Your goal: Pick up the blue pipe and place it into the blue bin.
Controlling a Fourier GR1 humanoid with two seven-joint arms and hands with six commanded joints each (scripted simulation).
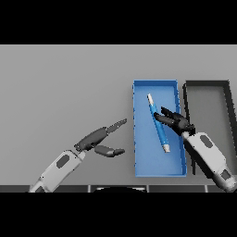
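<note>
The blue pipe, with white tips at both ends, lies slanted inside the blue bin right of the table's middle. My right hand is over the bin's right side, its fingers spread and fairly straight, their tips reaching the pipe's middle from the right. I cannot tell whether they touch it. Left of the bin, my left hand hovers over the table with straight fingers and the thumb held apart, holding nothing.
A dark grey bin stands directly right of the blue bin, their long walls close together. My right forearm crosses the gap between the two bins. Bare grey table stretches to the left and back.
</note>
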